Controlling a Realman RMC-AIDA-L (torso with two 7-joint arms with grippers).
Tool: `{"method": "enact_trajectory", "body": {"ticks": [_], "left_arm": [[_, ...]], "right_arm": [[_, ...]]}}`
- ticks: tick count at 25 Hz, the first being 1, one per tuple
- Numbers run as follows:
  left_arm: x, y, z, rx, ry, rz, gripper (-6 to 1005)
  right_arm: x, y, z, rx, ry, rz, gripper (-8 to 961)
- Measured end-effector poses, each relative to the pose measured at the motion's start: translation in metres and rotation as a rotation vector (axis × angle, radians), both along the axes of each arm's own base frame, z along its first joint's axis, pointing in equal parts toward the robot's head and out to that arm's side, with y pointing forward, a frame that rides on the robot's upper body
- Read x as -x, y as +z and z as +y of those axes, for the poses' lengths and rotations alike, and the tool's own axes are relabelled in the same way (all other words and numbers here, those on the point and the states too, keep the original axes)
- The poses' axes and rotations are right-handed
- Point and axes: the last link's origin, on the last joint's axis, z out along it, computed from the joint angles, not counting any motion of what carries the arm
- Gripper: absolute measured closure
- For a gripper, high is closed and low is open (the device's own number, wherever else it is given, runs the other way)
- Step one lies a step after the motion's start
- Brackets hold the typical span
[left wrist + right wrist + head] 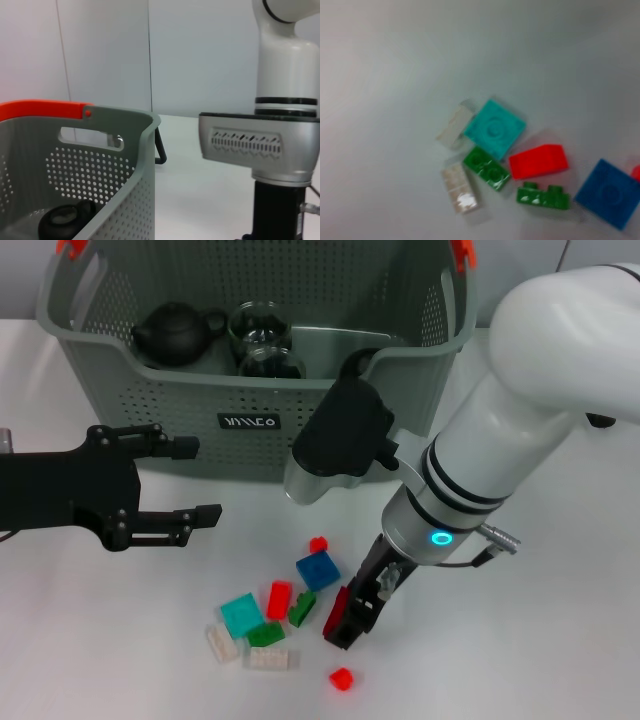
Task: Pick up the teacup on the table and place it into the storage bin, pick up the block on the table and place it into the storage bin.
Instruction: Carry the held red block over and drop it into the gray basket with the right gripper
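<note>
The grey-green storage bin (pixel 330 410) stands at the back of the table; its wall and orange handle clip also fill the left wrist view (pixel 125 160). Inside it are two glass teacups (pixel 258 325) and a black teapot (pixel 175 332). Several small blocks (pixel 279 598) lie scattered on the white table in front, and they show in the right wrist view (pixel 539 161). My right gripper (pixel 345 625) hangs just right of the pile, part open at a dark red block (pixel 336 612). My left gripper (pixel 195 481) is open and empty, left of the bin's front.
A loose red block (pixel 341 678) lies near the front edge, and a small red one (pixel 318 544) sits behind the blue block (pixel 318 570). The right arm's white forearm (pixel 520 430) crosses in front of the bin's right corner.
</note>
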Motion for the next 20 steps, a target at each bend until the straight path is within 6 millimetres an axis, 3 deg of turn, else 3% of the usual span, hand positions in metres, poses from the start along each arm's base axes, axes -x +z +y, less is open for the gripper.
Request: {"method": "enact_trajectory", "body": {"ticks": [5, 9, 11, 14, 20], "left_arm": [[0.001, 0.000, -0.001, -0.001, 0.003, 0.000, 213], [0.003, 0.002, -0.002, -0.013, 0.015, -0.005, 212], [0.005, 0.004, -0.002, -0.023, 0.022, -0.009, 212], [0.006, 0.006, -0.002, -0.032, 0.027, -0.014, 213], [0.004, 0.004, -0.001, -0.028, 0.022, -0.019, 213]], "right_arm": [[0.003, 0.014, -0.010, 0.034, -0.017, 0.032, 277], [0.017, 0.042, -0.010, 0.016, -0.007, 0.080, 276], [0.036, 0.068, -0.008, -0.008, 0.020, 0.125, 276], [0.050, 0.086, -0.004, -0.028, 0.041, 0.156, 277], [0.102, 0.141, 0.032, -0.173, 0.138, 0.288, 278]]}}
